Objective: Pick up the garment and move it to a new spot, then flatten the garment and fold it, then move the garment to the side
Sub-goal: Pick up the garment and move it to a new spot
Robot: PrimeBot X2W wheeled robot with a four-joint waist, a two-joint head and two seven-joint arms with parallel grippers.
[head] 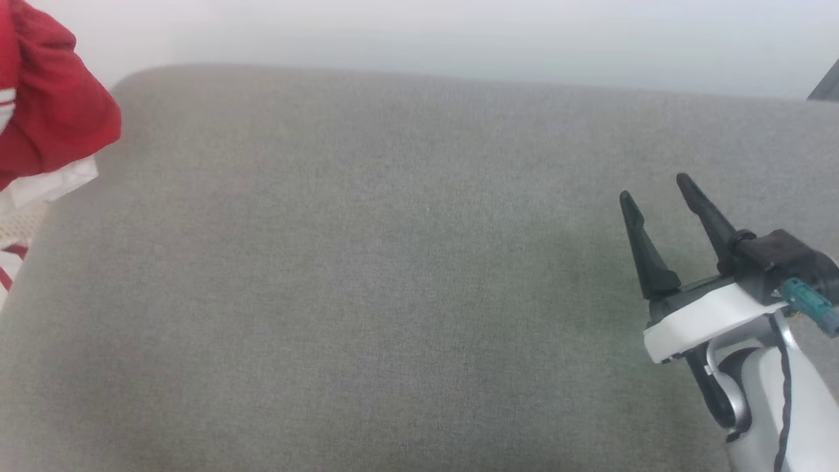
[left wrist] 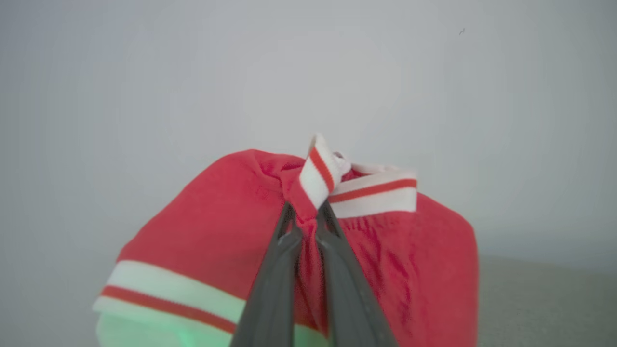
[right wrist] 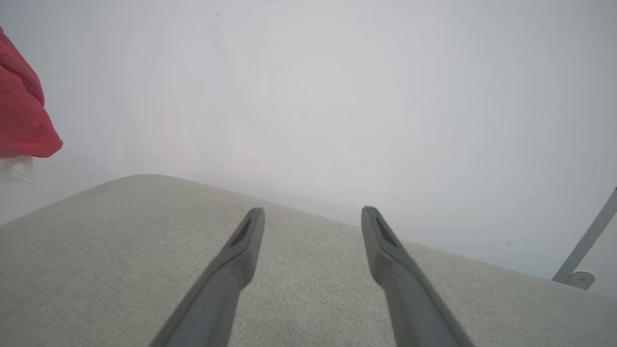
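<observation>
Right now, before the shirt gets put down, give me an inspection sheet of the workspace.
Surface: grey fabric cushion, flat.
Job's things: garment, bunched, gripped at its striped trim.
Clutter: pale perforated item at the head view's left edge; unclear what.
Grippers: left hand shut on the garment; right hand open over the cushion.
Cables: black cable along the right forearm.
Surroundings: pale wall; metal strut at right.

The garment (left wrist: pixel 217 231) is up in the air, bunched into a loose red bundle! The left hand (left wrist: pixel 306 212) has it pinched tight on red cloth, right under the red-and-white striped trim. A white sleeve with a striped band sags at the bottom. In the head view it hangs by the cushion's (head: pixel 419 262) far left corner, white cloth drooping beneath the red.
</observation>
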